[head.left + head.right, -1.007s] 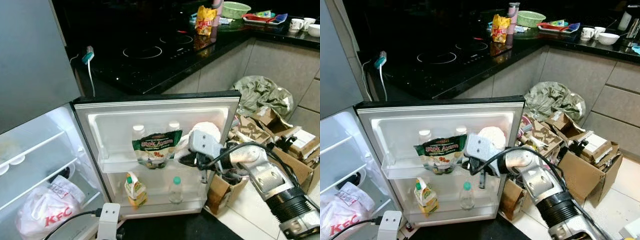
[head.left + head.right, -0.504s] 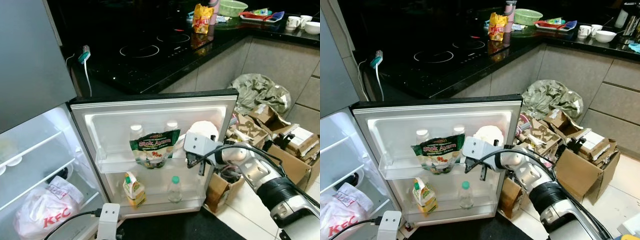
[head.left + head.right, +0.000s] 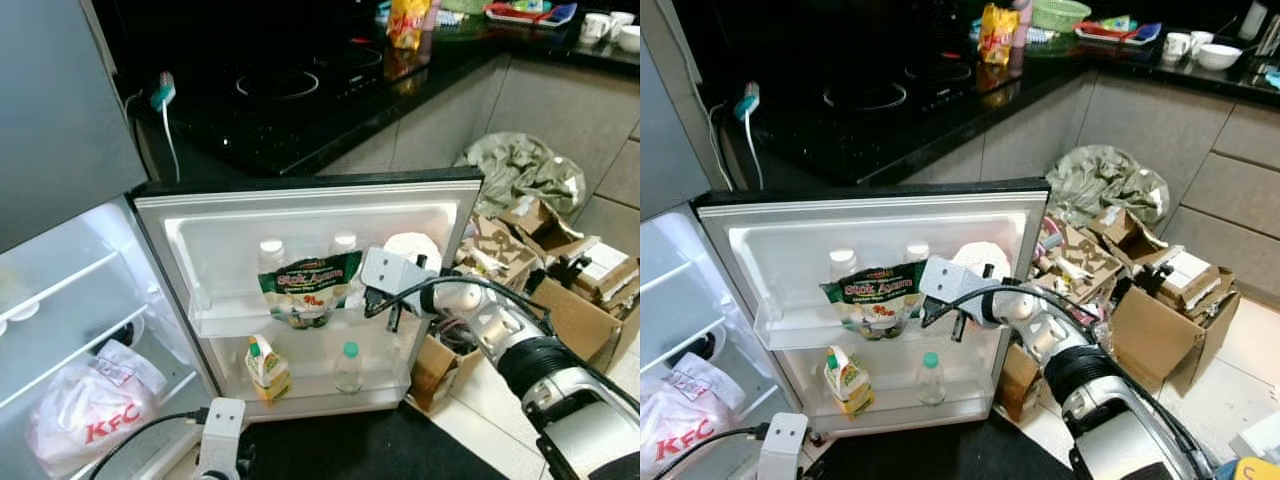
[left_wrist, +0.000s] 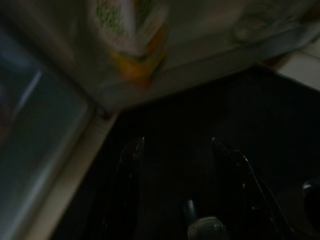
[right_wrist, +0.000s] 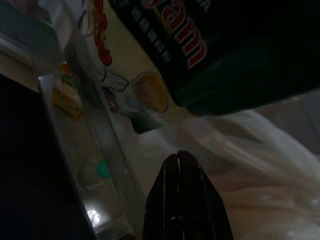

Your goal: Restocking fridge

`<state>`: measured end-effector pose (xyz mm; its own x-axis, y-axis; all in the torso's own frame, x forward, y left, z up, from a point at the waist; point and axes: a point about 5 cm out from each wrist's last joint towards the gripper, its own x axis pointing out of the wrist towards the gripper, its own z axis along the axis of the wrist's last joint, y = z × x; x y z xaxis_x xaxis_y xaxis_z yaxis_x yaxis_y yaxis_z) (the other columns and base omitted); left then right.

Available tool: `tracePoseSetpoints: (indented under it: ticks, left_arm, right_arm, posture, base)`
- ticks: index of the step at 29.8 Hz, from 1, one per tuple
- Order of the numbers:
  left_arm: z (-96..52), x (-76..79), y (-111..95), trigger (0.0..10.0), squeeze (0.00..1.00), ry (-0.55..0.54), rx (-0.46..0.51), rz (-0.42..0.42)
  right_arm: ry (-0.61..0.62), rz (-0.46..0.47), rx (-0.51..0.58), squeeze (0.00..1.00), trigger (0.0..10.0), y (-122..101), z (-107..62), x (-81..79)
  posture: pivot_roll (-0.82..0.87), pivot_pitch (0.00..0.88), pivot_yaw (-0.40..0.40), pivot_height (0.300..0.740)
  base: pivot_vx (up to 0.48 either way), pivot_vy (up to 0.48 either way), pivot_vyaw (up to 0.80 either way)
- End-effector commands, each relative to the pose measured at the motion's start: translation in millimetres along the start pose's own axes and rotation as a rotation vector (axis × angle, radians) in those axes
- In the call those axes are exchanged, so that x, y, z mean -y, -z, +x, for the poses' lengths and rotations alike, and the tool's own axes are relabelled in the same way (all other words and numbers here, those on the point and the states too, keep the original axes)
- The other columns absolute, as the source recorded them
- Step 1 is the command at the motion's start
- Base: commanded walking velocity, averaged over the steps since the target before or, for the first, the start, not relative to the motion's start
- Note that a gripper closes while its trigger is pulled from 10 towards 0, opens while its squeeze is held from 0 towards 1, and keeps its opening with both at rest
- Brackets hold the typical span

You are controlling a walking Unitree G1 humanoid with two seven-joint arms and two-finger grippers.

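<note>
The fridge door [image 3: 310, 215] stands open toward me. On its upper shelf a green "Stok Ayam" pouch [image 3: 308, 288] leans in front of two white-capped bottles [image 3: 271, 255], with a white bundle [image 3: 415, 250] to the right. The lower shelf holds a yellow carton [image 3: 264, 366] and a green-capped clear bottle [image 3: 349, 368]. My right gripper [image 3: 392, 314] hangs just right of the pouch, in front of the upper shelf. Its fingers [image 5: 181, 195] are pressed shut with nothing between them. Low by the door's bottom edge, my left gripper [image 4: 176, 142] is open and holds nothing.
Inside the fridge, a KFC bag [image 3: 90, 420] lies under white shelves [image 3: 70, 300]. Open cardboard boxes [image 3: 560, 300] and a crumpled bag [image 3: 515, 175] crowd the floor right of the door. A black counter with a hob [image 3: 290, 85] runs behind. A dark mat [image 3: 350, 450] lies below the door.
My right arm has reached further in, bringing its gripper left, closer to the green pouch. The camera has shifted slightly.
</note>
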<state>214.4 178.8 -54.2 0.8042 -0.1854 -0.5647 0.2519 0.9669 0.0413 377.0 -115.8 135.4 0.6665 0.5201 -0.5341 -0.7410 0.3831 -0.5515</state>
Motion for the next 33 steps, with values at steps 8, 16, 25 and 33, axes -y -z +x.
tracePoseSetpoints:
  ticks: [8,16,25,33]
  left_arm:
    - [-16.3,-16.1,-27.3,10.0,0.0,0.21,0.276,0.211]
    - [-24.9,-14.7,-71.0,10.0,0.0,0.312,0.504,0.334]
    - [-46.9,15.7,-109.7,10.0,0.0,0.378,0.684,0.377]
    - [-55.9,21.8,-117.9,10.0,0.0,0.395,0.686,0.376]
  right_arm:
    - [0.001,-0.028,-0.061,0.0,0.0,5.6,7.0,-4.0]
    - [-0.1,-0.064,-0.076,0.0,0.0,8.9,5.4,-8.7]
    - [-0.341,-0.133,-0.074,0.0,0.0,14.6,-0.3,-21.8]
    - [-0.369,-0.177,-0.077,0.0,0.0,15.6,-2.9,-21.3]
  posture:
    - [-0.04,0.152,-0.025,0.74]
    - [-0.03,0.15,-0.026,0.74]
    - [-0.04,0.12,-0.014,0.74]
    - [-0.04,0.118,-0.014,0.74]
  base:
    - [0.0,0.0,0.0]
    - [0.0,0.0,0.0]
    - [0.0,0.0,0.0]
    - [0.0,0.0,0.0]
